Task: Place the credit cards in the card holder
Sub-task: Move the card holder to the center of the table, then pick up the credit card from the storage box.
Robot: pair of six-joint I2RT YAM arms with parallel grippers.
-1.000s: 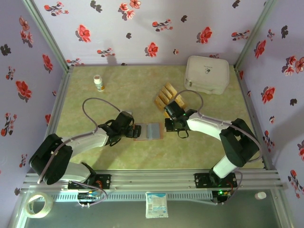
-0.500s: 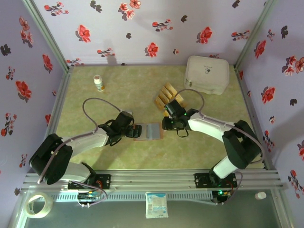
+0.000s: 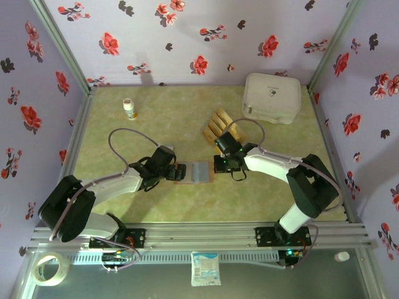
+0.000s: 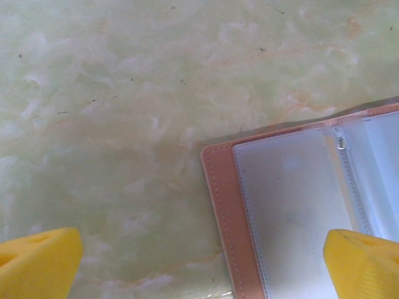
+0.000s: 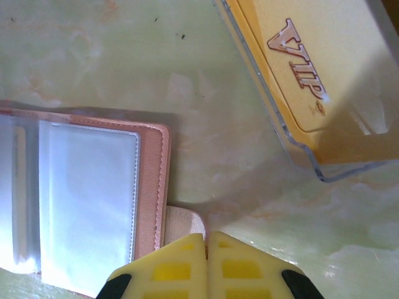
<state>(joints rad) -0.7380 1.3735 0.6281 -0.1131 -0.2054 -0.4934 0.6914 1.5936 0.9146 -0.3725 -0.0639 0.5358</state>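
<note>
The card holder [image 3: 198, 171] lies open on the table between my two grippers, its reddish-brown border and clear greyish pockets [image 4: 293, 205] facing up. My left gripper [image 3: 177, 171] is open at its left edge, which runs between the wide-apart yellow fingertips [image 4: 38, 260]. My right gripper [image 5: 206, 268] is shut, its tips on the holder's small tan closing tab [image 5: 182, 219] at the right edge [image 5: 153, 187]. The credit cards [image 3: 219, 126] lie in a fanned row just behind the right gripper. The nearest one [image 5: 312, 75], marked VIP, sits in a clear sleeve.
A big white rounded box [image 3: 271, 98] stands at the back right. A small white bottle [image 3: 129, 109] stands at the back left. The flowered walls close in the green marbled table [image 3: 156, 118] on three sides.
My right gripper has shifted slightly left, toward the holder's right edge. The left arm and the holder have not visibly moved.
</note>
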